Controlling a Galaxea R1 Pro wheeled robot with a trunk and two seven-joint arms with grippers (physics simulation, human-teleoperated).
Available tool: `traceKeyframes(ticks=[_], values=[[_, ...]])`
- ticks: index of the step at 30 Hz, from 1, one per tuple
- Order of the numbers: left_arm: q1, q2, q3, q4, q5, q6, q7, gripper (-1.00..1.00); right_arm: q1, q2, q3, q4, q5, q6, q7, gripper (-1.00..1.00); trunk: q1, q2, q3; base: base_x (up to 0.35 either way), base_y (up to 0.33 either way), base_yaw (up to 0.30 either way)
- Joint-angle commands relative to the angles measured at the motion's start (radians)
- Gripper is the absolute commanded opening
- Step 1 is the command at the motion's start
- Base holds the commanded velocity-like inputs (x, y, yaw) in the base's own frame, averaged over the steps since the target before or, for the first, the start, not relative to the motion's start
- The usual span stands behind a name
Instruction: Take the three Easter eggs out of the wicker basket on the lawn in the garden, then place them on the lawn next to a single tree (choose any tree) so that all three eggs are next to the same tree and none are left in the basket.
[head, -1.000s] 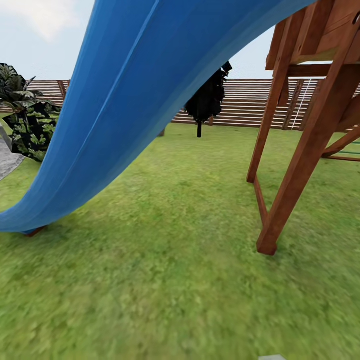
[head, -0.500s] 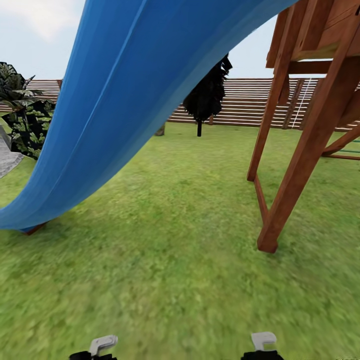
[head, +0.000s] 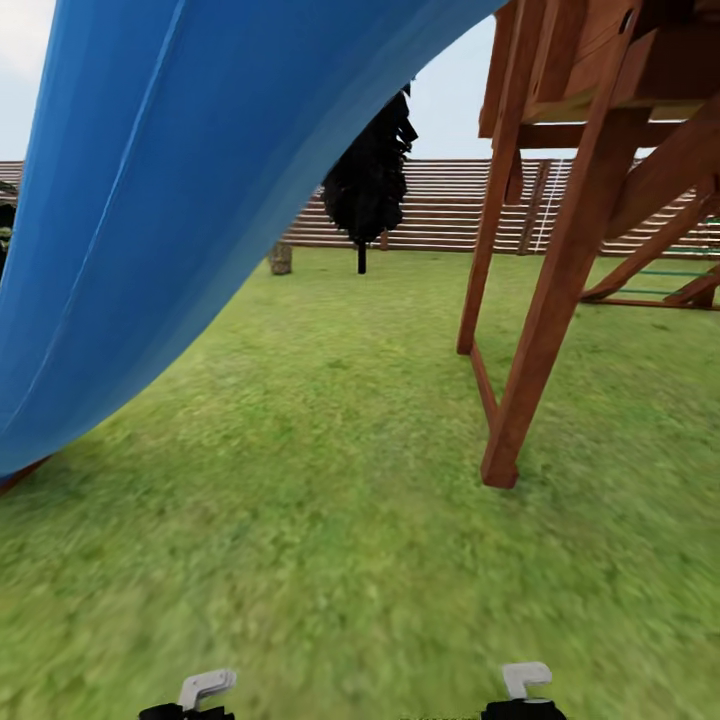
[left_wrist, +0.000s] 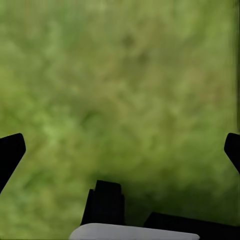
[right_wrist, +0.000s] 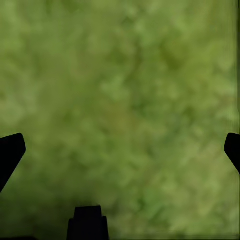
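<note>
- Head view: the lawn (head: 330, 520) spreads wide and mottled green under me and runs back to a slatted wooden fence (head: 440, 205).
- A big blue slide (head: 170, 200) sweeps from the upper middle down to my left side, and its low end meets the grass at the left edge.
- On my right stands a reddish-brown wooden play tower (head: 560, 250). Its nearest slanted leg is planted in the grass, with a second leg behind it and a low rail between the two.
- A narrow black cypress-like tree (head: 368, 180) stands far off, just in front of the fence, between the slide and the tower.
- A small grey-brown stump-like thing (head: 281, 258) sits near that tree on its left side; it is too small for me to make out.
- At the bottom edge I see the tops of my two arms: my left gripper (head: 205, 690) and my right gripper (head: 525, 682), each a pale grey piece over a black body. From here I cannot tell how wide they stand.
- Left wrist view: my left gripper (left_wrist: 120, 150) has its two black fingertips at opposite edges of the picture, so the jaws are spread wide. Nothing is between them but blurred green grass.
- Right wrist view: my right gripper (right_wrist: 120, 150) is likewise spread wide and empty, with its dark fingertips at the two edges and lawn beyond.
</note>
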Motion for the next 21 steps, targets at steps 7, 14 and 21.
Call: traceKeyframes(ticks=[7, 14, 21], values=[[0.000, -0.001, 0.003, 0.034, 0.002, 0.006, 0.001, 1.00, 0.000, 0.000, 0.002, -0.002, 0.005, 0.007, -0.002, 1.00, 0.027, -0.050, -0.021, 0.194, 0.000, -0.158], [0.000, 0.000, 0.004, 0.047, 0.002, 0.006, 0.001, 1.00, 0.000, 0.000, 0.002, -0.001, 0.005, 0.007, -0.002, 1.00, 0.054, -0.099, -0.047, 0.154, 0.000, -0.001], [0.000, -0.001, 0.004, 0.048, 0.002, 0.006, 0.001, 1.00, 0.000, 0.000, 0.002, 0.002, 0.005, 0.007, -0.002, 1.00, 0.080, -0.148, -0.080, 0.007, 0.000, 0.054]])
